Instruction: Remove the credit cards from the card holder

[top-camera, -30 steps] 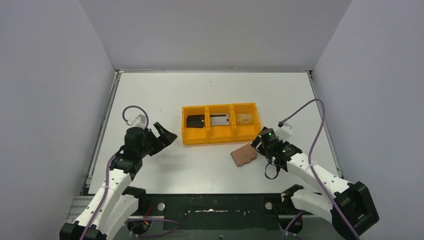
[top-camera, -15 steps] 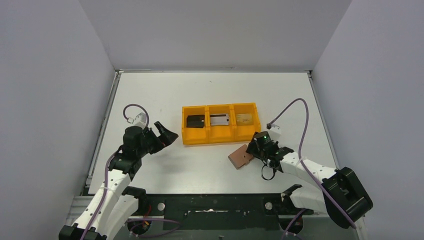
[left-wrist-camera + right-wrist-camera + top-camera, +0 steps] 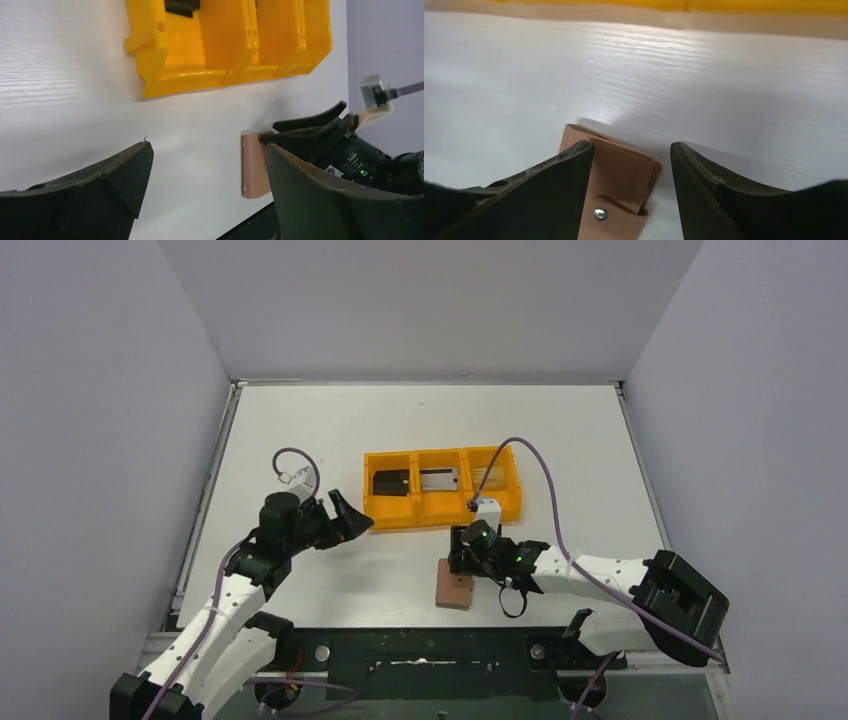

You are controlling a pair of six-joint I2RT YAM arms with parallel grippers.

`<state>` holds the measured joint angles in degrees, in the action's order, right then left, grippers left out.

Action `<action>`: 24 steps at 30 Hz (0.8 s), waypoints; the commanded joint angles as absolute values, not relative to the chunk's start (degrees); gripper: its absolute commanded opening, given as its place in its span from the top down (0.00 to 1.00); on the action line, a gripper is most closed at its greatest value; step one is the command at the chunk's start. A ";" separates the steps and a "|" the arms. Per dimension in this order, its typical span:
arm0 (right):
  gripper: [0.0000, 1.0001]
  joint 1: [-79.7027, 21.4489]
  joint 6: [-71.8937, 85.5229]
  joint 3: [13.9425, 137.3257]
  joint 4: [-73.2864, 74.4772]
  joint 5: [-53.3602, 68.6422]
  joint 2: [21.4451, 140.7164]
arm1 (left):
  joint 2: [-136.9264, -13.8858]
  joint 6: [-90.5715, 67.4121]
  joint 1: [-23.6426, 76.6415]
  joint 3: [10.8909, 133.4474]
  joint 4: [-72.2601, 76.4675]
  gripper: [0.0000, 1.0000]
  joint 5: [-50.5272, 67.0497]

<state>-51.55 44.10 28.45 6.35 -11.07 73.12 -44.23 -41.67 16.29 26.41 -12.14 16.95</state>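
Observation:
The brown card holder (image 3: pixel 455 592) lies shut on the table near the front edge, its snap stud showing in the right wrist view (image 3: pixel 619 185). My right gripper (image 3: pixel 458 562) stands over its far end with jaws apart (image 3: pixel 631 146). One finger overlaps the leather and the other stands clear of it over bare table. The credit cards lie in the orange tray (image 3: pixel 440 512): black (image 3: pixel 391 483), silvery grey (image 3: pixel 438 479) and gold-tan (image 3: pixel 487 477). My left gripper (image 3: pixel 345 523) is wide open (image 3: pixel 207 147) left of the tray, nothing between its fingers.
The orange tray (image 3: pixel 225 50) stands mid-table, just beyond both grippers. The card holder (image 3: pixel 254 165) lies close to the table's dark front edge (image 3: pixel 250 225). My right arm (image 3: pixel 350 150) stretches leftward along that edge. White walls close in the table on three sides.
My right gripper swung left and nearer the front edge, its jaws narrowing. The card holder moved with it, further left and nearer the front edge. My left gripper edged right towards the tray.

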 commanded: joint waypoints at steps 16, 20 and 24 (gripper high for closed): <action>0.35 -64.52 64.65 37.25 23.09 -23.33 70.50 | -53.72 -48.56 42.62 23.23 4.40 0.26 2.18; 0.40 -66.99 69.30 41.00 29.08 -27.11 75.62 | -55.22 -49.47 43.51 22.31 6.33 0.28 2.44; 0.45 -67.67 71.93 43.92 33.87 -29.20 80.23 | -56.01 -49.74 43.76 21.48 7.42 0.28 2.46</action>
<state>-66.96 66.46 39.66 28.21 -23.00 77.21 -55.55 -48.86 43.31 21.74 1.26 3.25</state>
